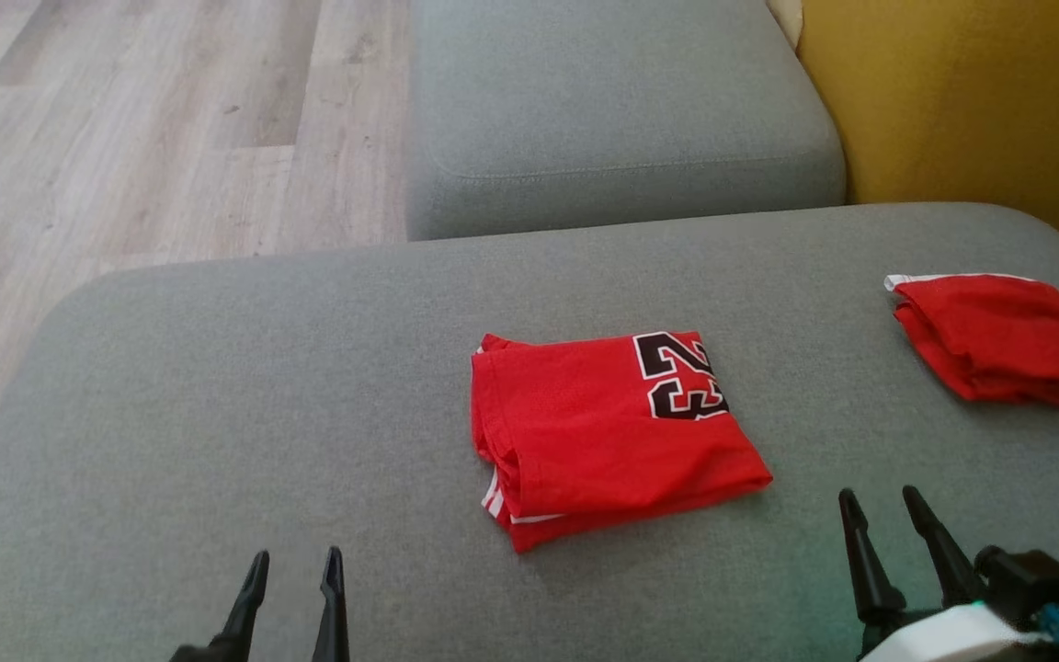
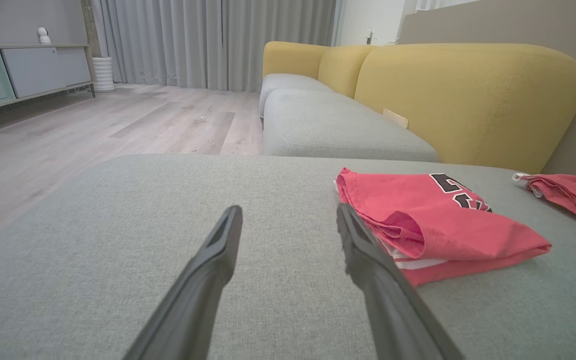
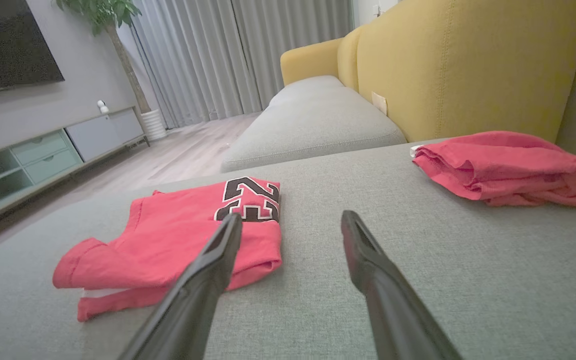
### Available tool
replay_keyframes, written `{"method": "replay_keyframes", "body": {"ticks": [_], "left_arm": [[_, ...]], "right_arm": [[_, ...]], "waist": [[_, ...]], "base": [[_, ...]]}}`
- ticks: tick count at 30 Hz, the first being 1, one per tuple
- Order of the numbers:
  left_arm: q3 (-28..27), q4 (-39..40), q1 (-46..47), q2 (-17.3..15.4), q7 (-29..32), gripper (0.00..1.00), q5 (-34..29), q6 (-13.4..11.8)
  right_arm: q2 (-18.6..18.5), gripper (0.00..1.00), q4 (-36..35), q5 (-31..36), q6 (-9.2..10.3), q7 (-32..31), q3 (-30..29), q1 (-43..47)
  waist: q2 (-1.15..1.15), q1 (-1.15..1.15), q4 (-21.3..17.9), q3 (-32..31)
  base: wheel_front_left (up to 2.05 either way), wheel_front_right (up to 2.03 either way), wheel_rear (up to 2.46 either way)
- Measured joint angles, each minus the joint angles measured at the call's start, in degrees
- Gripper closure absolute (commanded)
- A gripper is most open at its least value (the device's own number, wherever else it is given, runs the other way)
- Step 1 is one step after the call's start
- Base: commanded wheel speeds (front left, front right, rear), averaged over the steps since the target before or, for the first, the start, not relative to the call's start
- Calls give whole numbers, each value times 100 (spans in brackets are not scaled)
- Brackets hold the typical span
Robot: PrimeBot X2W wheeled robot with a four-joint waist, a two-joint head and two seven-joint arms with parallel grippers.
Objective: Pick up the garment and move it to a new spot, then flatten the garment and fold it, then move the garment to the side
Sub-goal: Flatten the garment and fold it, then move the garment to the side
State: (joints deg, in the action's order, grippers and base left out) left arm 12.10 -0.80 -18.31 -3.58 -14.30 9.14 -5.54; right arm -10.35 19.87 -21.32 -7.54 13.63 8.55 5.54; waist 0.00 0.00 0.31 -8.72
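Observation:
A folded red garment (image 1: 608,432) with a black and white number lies in the middle of the grey sofa seat (image 1: 217,414). In the left wrist view the garment (image 2: 433,220) sits to the right of the fingers, and in the right wrist view it (image 3: 183,240) lies to the left. My left gripper (image 1: 295,565) is open at the lower left, well short of the garment, holding nothing. At the lower right my right gripper (image 1: 881,503) stands open just off the garment's near right corner, with nothing between its fingers.
A second folded red garment (image 1: 1007,340) lies at the seat's right edge. A grey ottoman section (image 1: 612,110) stands behind, with a yellow backrest (image 1: 962,92) at the right. Wooden floor (image 1: 125,138) lies beyond the seat's left side.

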Motion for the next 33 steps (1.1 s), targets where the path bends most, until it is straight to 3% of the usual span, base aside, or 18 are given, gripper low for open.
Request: {"method": "replay_keyframes", "body": {"ticks": [10, 33], "left_arm": [[-29, 86, -163, 1, 1, 0, -225, 0], [-108, -41, -246, 2, 1, 0, -249, 3]], "right_arm": [[213, 0, -36, 721, 0, 58, -277, 150], [281, 0, -144, 779, 0, 58, -320, 355]], "waist": [[0, 0, 71, -87], [0, 0, 87, -60]], "base": [[0, 0, 0], [0, 0, 0]]}}
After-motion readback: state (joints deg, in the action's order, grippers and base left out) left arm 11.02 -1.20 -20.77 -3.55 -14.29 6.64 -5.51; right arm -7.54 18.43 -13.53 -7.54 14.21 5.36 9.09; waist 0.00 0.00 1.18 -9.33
